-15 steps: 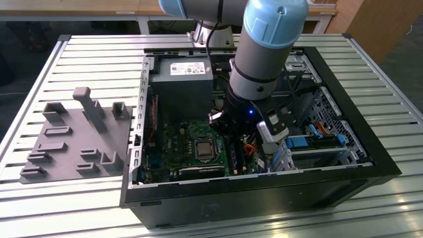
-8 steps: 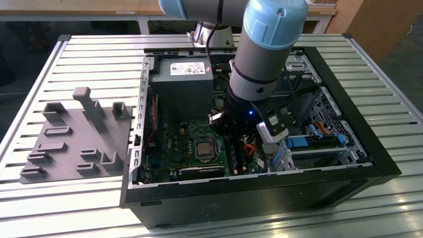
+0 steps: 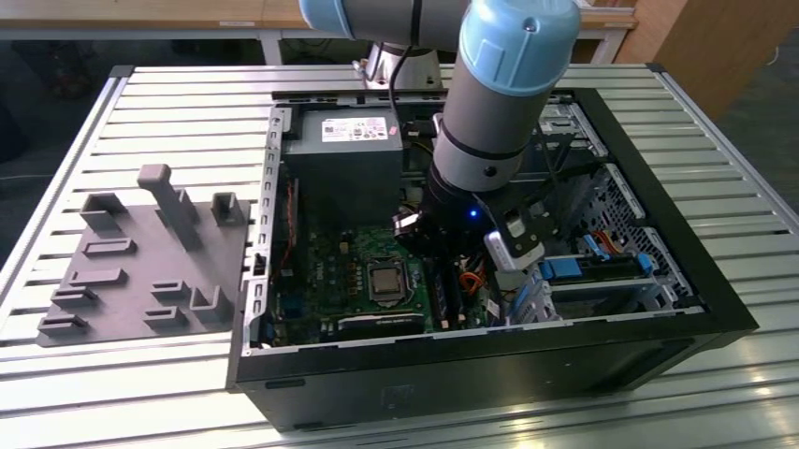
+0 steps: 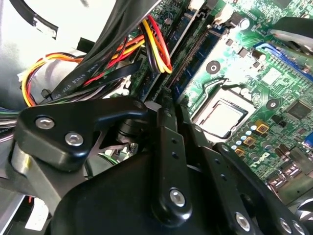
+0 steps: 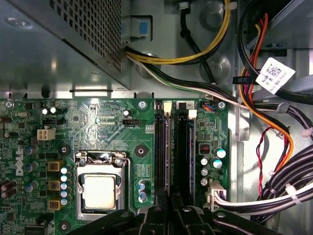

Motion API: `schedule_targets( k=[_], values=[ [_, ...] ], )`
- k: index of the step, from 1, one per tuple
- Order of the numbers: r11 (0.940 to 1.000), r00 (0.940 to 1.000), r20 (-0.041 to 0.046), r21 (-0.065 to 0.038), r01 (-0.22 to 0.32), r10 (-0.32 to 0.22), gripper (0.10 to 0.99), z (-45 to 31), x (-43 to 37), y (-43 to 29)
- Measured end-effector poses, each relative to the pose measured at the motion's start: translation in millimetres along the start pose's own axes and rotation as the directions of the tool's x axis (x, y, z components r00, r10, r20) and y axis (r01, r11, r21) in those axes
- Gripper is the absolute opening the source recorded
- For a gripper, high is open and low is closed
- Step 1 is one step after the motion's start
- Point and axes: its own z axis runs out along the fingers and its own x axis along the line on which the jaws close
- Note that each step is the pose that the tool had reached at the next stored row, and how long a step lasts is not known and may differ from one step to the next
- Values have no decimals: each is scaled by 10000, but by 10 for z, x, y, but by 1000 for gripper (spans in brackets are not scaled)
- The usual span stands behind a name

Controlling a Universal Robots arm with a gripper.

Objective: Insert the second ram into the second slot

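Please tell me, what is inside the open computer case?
Inside the computer case lie a green motherboard with a bare processor, memory slots, a grey power supply and coloured cables. The gripper hangs over the slots, covering part of them.

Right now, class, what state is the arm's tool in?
Black tool: cannot be told; it is low over the long black memory slots on the green motherboard.
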Motion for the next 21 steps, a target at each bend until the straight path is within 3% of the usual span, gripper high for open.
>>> schedule_targets(
  k=[1,4,12,13,15,21],
  values=[
    [10000,10000,0,1,0,0,212,1,0,0],
    [10000,10000,1,1,0,0,212,-19,1,0],
    [10000,10000,0,2,0,0,196,-181,11,1],
    [10000,10000,1,-1,0,0,196,-183,11,2],
    [10000,10000,1,-3,0,0,106,-183,11,2],
    [10000,10000,1,0,1,-1,106,-169,10,3]
  ],
)
